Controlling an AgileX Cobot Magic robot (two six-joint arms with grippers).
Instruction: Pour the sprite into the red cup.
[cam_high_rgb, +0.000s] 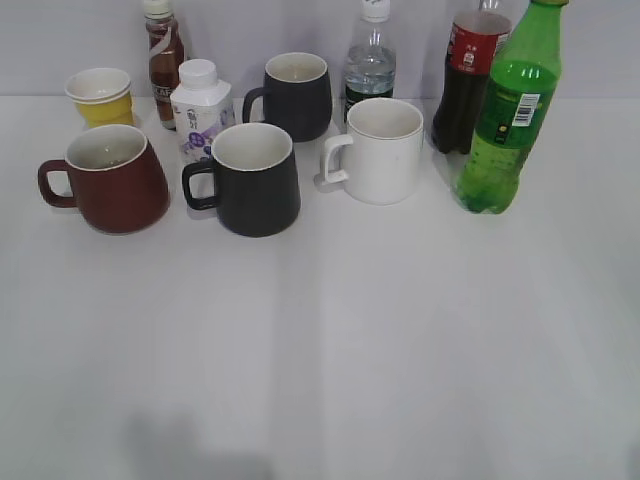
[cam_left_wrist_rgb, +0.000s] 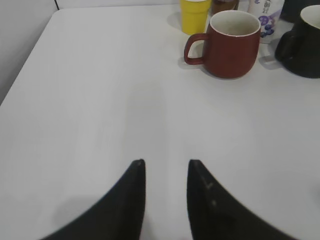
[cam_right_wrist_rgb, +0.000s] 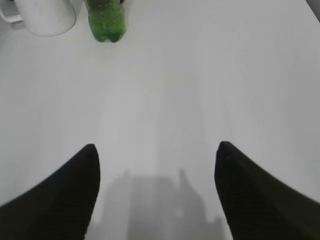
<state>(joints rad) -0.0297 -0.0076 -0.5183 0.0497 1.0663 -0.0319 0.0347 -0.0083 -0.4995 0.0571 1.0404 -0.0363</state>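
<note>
The sprite (cam_high_rgb: 507, 120) stands upright, cap up, far right; the red cup (cam_high_rgb: 112, 179) sits mouth-up, handle leftward. Left gripper (cam_left_wrist_rgb: 166, 172) narrowly parted, right gripper (cam_right_wrist_rgb: 157, 155) spread, both empty.

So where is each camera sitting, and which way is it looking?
Exterior view: up front, slanting down at the table; it sees the red cup and sprite; no robot parts show.
Left wrist view: on the left arm, looking forward over the left gripper, fingers slightly apart, toward the red cup.
Right wrist view: on the right arm, looking over the wide-open right gripper toward the sprite.
Shared: the white mug appears in exterior and right wrist views.
</note>
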